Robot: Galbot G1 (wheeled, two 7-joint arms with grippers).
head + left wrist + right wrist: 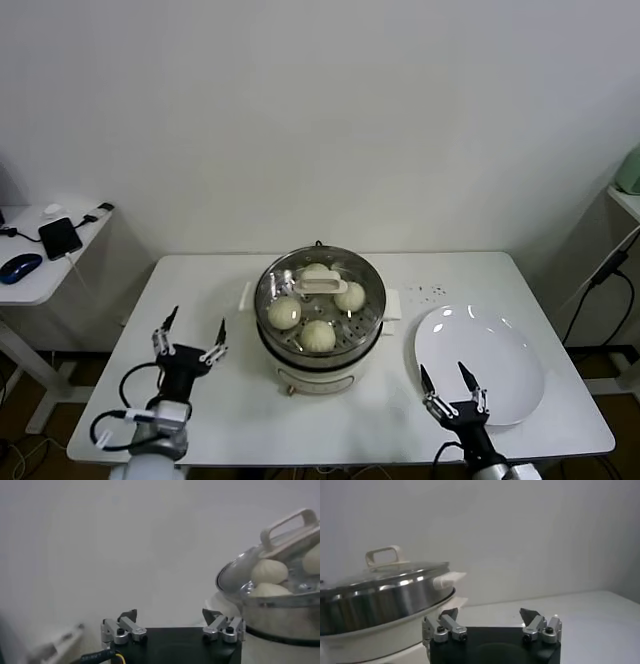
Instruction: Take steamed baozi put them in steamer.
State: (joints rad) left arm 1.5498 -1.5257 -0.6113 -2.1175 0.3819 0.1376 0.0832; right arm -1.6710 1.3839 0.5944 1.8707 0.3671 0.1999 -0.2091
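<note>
Left hand (194, 333) and right hand (451, 384) hover spread and empty beside the lidded steamer (320, 340) holding four baozi (284, 313).

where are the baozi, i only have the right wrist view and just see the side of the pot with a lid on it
Observer: All four steamed baozi sit inside the steamer, under the glass lid.
Operator: anything left on the plate
Observer: No, the white plate to the steamer's right is bare.
Operator: where's the left arm
Observer: The left gripper is over the table to the steamer's left, open and holding nothing.
Operator: and mine
Observer: The right gripper is at the plate's near edge, open, nothing between its fingers.
</note>
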